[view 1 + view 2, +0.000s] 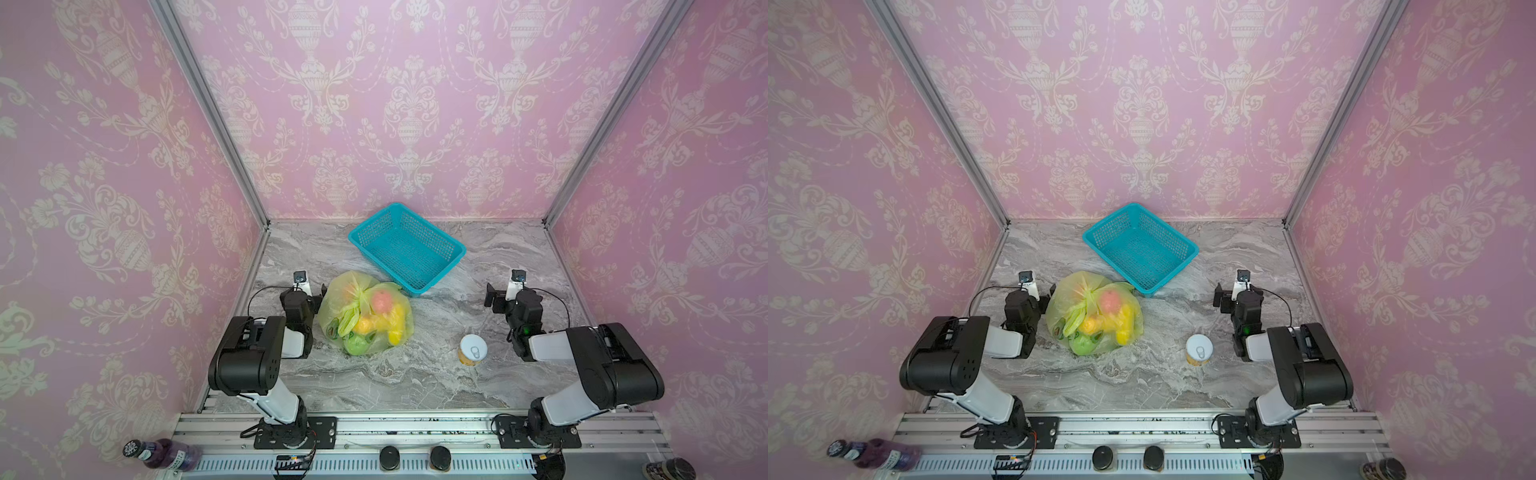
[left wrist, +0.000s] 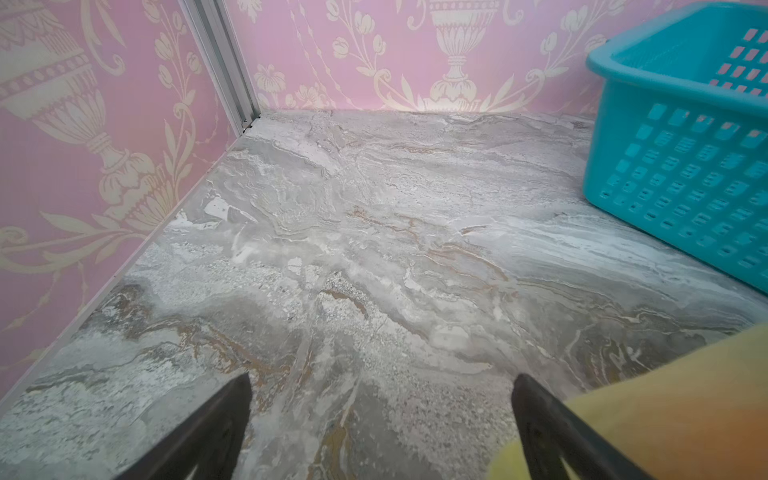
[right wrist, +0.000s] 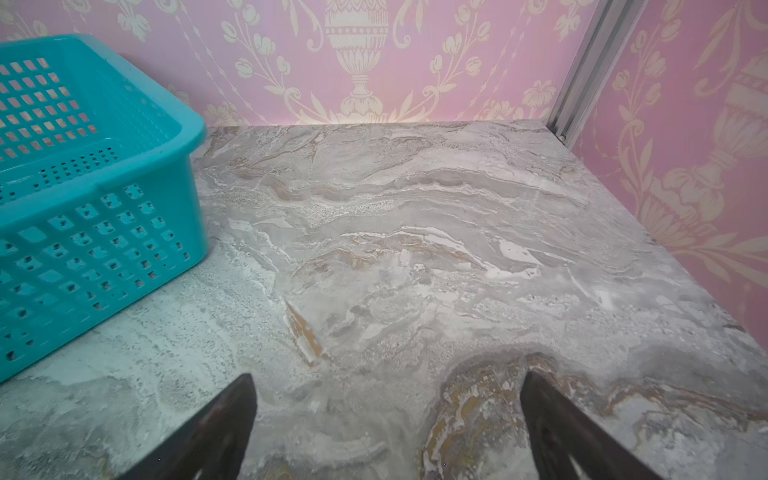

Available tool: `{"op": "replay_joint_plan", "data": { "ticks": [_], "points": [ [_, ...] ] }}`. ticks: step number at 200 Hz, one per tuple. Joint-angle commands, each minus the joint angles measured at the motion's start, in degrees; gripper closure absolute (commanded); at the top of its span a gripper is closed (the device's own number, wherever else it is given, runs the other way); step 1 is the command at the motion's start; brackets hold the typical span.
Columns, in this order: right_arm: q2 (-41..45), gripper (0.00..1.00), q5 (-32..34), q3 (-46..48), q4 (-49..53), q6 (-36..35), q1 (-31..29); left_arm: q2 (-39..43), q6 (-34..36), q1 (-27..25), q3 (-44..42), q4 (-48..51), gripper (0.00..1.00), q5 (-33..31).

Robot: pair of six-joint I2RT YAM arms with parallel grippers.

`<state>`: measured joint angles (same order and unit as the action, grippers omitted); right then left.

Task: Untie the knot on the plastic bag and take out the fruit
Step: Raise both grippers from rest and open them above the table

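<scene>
Fruit [image 1: 382, 303] sits inside the tied plastic bag [image 1: 336, 295] on the bench [image 1: 415, 374], left of middle. Its knot [image 1: 359, 307] is on top, loops trailing toward the front left. A teal basket [image 1: 374, 228] sits just behind. Both jaws gape open, holding nothing.

Plastic bag [image 1: 345, 291]: was thin, translucent film, crinkled, faintly glossy. Fruit [image 1: 382, 301] inside looked smooth and shiny. Basket [image 1: 429, 226]: was rigid perforated plastic, satin finish. Surface [image 1: 415, 374]: was marble-patterned, matt. Frame post [image 1: 208, 104]: was brushed metal.
</scene>
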<state>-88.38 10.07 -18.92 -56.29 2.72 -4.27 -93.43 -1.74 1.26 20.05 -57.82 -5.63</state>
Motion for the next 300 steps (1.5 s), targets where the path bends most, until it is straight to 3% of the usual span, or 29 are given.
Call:
{"op": "replay_joint_plan", "data": {
  "ticks": [1,188,224,241,255,265,278,300],
  "points": [
    [-0.09,0.00,0.97,-0.33,-0.76,-1.00,0.06,-0.26,1.56,-0.29,0.07,-0.70,0.01,0.53],
    [2.18,0.00,2.35,-0.22,1.16,-0.75,-0.21,1.22,2.51,-1.43,-1.30,-2.13,0.01,-1.52],
    [5.14,0.00,4.53,0.99,0.99,-1.85,-1.19,7.51,3.62,-3.45,-4.40,-3.05,0.01,-6.20],
    [13.63,0.00,12.45,0.48,10.02,-1.37,-3.98,13.77,5.22,-5.90,-5.63,-0.14,0.01,-10.30],
    [20.28,0.00,13.95,-0.40,18.70,4.30,-4.25,19.14,2.66,-7.87,-4.47,7.03,0.01,-17.34],
    [24.95,0.00,11.65,-1.21,23.68,6.25,-4.41,23.72,-2.25,-7.85,-2.66,14.87,0.01,-18.72],
    [29.96,0.00,9.17,-1.29,27.06,13.94,-4.30,29.70,-5.75,-7.85,-0.28,24.48,0.01,-17.02],
    [38.91,0.00,-5.16,-2.68,38.21,18.15,-4.06,41.43,-14.30,-7.85,2.79,39.37,0.01,-9.51]
  ]
}}
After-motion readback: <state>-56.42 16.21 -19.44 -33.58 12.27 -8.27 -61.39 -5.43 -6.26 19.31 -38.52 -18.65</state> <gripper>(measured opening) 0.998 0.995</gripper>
